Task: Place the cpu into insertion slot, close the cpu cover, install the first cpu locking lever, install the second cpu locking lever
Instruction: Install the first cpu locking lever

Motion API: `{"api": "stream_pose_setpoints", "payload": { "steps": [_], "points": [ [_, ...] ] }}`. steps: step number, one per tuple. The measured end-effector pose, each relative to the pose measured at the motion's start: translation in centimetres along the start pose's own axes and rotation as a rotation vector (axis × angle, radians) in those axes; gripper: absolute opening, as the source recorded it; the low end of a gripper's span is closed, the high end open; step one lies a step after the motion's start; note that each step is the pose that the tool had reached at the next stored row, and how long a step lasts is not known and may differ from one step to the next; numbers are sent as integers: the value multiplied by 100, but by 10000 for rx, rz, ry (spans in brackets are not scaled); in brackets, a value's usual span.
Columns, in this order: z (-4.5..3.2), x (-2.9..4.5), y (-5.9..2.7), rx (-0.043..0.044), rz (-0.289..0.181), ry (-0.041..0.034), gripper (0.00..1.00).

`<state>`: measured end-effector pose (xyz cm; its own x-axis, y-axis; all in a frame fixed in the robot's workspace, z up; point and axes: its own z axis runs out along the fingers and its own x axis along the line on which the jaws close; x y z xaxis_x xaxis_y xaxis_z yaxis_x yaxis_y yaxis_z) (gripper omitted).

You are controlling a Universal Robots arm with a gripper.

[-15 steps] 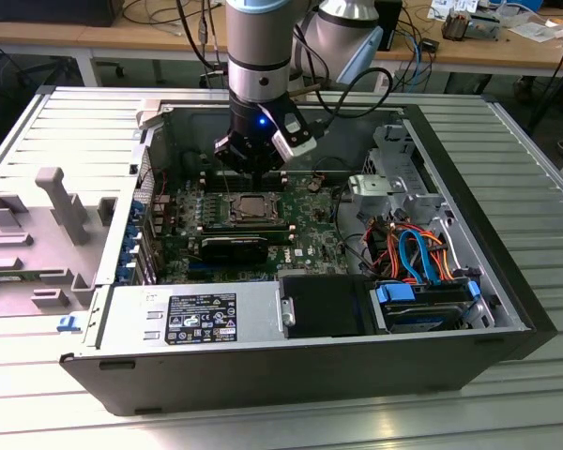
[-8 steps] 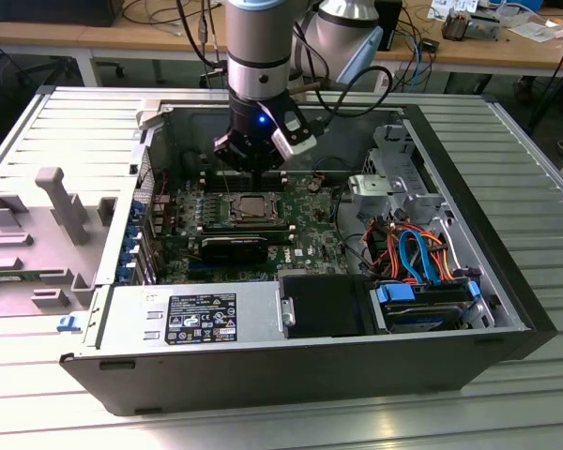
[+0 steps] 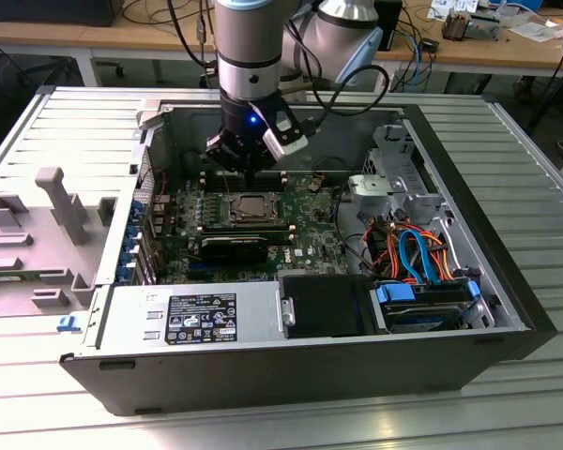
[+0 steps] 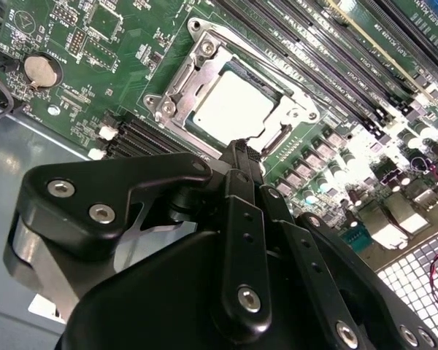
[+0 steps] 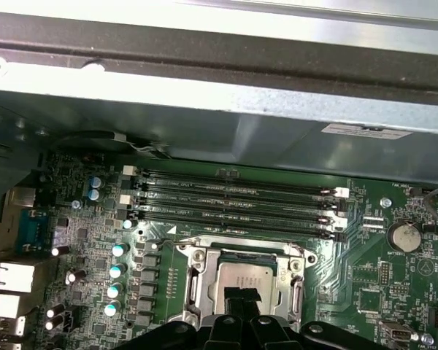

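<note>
gripper (image 4: 239,149) poised above cpu (image 4: 230,109)

Gripper (image 4: 239,149): body cut off by the picture's edge in the second wrist view. Cpu (image 5: 242,283): near edge covered by the fingertips (image 5: 237,300) in the first wrist view. Insertion slot (image 4: 204,124): recess concealed beneath cpu. Motherboard (image 3: 305,220): partly hidden by the arm in the exterior view.

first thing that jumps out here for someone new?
The black gripper hangs inside the open computer case, just above the green motherboard. Under it the cpu lies in the insertion slot, its silver top showing through the cpu cover, which is down around it.
</note>
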<state>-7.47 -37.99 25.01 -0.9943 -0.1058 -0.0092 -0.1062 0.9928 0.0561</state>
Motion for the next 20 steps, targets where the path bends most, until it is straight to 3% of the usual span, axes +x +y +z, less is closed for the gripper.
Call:
{"api": "stream_pose_setpoints", "payload": {
  "steps": [9, 20],
  "points": [
    [0, 24, 0, 0, 1, 0, 11],
    [-1, 116, 9, 0, 0, 0, 11]
  ]
}}
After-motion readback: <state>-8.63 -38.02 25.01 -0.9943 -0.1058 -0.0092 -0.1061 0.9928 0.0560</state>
